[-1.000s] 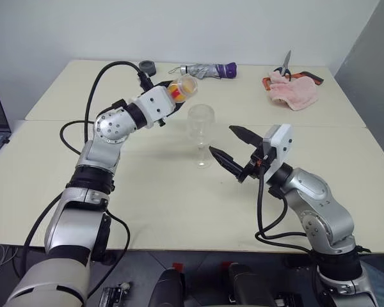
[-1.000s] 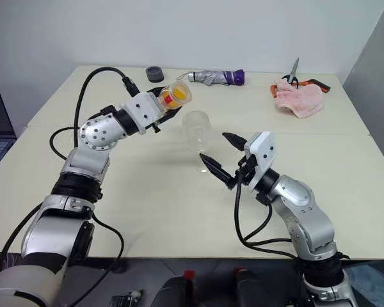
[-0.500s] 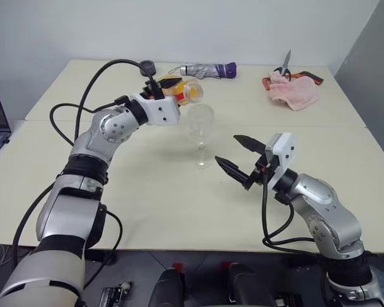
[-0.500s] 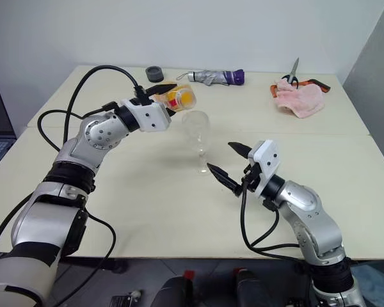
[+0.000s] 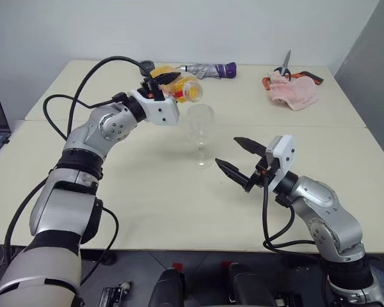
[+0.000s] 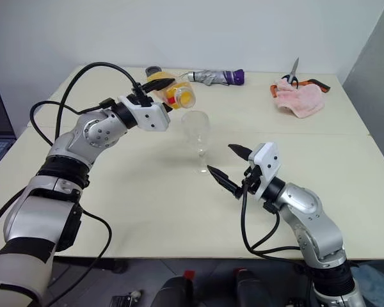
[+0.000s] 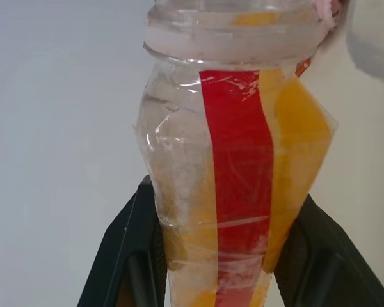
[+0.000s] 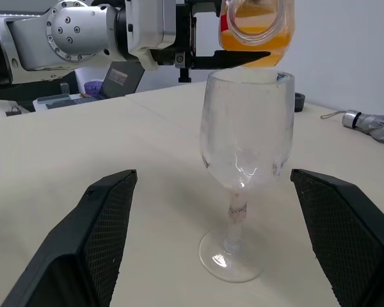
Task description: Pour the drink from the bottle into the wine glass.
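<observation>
Bottle tilted over the glass on the table.

The left gripper (image 5: 168,82) is grasping the bottle (image 5: 179,89) on its side, mouth hanging just above the rim of the glass (image 5: 200,133) at about its 10 o'clock; the drink (image 8: 256,39) is pooling in the lower side of the bottle. The glass is standing upright and looking empty at the middle of the table (image 5: 147,192). The right gripper (image 5: 240,161) is hovering with its fingers spread wide, grasping nothing, at the glass's 4 o'clock, near but apart. An umbrella (image 5: 207,69) is lying at the glass's 12 o'clock by the far edge; a pink cloth (image 5: 293,89) with scissors (image 5: 284,65) is lying at 2 o'clock.
</observation>
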Motion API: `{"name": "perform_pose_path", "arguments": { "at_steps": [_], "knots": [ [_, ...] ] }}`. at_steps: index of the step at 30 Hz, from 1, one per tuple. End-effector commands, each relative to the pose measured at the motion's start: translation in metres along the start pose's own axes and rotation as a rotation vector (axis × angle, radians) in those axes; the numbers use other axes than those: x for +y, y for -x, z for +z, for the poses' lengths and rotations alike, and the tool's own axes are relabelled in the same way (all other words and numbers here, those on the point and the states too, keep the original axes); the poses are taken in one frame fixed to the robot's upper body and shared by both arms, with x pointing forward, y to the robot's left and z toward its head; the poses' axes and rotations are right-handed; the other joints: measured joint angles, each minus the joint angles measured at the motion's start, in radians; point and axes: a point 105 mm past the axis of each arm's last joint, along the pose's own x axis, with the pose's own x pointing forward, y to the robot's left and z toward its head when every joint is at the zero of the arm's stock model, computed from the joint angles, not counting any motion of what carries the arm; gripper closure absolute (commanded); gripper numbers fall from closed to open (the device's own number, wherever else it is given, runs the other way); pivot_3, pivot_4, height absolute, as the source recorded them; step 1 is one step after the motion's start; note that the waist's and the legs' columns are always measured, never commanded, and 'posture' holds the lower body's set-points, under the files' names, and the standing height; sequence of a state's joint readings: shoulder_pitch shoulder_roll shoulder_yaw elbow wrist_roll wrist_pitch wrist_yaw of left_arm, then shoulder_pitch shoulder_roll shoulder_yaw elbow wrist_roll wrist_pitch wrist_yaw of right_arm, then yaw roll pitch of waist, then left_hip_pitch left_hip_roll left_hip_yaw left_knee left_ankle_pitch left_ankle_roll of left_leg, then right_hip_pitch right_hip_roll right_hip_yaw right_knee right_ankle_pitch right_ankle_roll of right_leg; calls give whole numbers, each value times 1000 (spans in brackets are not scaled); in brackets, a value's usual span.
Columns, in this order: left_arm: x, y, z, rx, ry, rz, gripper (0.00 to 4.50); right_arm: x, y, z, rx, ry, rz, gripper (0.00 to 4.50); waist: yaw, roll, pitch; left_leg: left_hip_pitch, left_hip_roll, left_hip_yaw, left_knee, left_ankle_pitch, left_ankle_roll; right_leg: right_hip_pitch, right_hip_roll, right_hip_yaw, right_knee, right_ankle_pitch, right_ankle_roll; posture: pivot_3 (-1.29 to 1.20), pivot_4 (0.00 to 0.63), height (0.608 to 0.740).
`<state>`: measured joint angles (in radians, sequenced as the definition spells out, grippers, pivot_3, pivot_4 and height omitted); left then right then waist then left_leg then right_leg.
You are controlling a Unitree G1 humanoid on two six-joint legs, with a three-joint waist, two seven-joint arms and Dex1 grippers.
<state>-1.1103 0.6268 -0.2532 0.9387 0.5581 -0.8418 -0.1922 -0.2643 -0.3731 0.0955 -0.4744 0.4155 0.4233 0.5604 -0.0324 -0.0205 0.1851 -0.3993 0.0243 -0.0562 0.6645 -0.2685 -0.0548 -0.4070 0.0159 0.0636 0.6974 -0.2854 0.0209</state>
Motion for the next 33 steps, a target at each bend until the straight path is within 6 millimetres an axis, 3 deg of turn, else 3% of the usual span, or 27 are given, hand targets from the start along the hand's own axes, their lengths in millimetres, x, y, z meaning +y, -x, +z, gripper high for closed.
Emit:
{"name": "perform_pose_path", "arguments": {
  "at_steps": [1, 33],
  "knots": [
    [27, -3, 8, -42, -63, 77, 2788, 0, 3, 16, -55, 36, 1, 380, 0, 0, 0, 0, 0, 0, 0, 0, 0, 0, 0, 0, 0, 0, 0, 0, 150, 740],
    [41, -3, 7, -36, -228, 118, 2788, 4, 1, 17, -61, 21, 19, 380, 0, 0, 0, 0, 0, 0, 0, 0, 0, 0, 0, 0, 0, 0, 0, 0, 150, 740]
  ]
}}
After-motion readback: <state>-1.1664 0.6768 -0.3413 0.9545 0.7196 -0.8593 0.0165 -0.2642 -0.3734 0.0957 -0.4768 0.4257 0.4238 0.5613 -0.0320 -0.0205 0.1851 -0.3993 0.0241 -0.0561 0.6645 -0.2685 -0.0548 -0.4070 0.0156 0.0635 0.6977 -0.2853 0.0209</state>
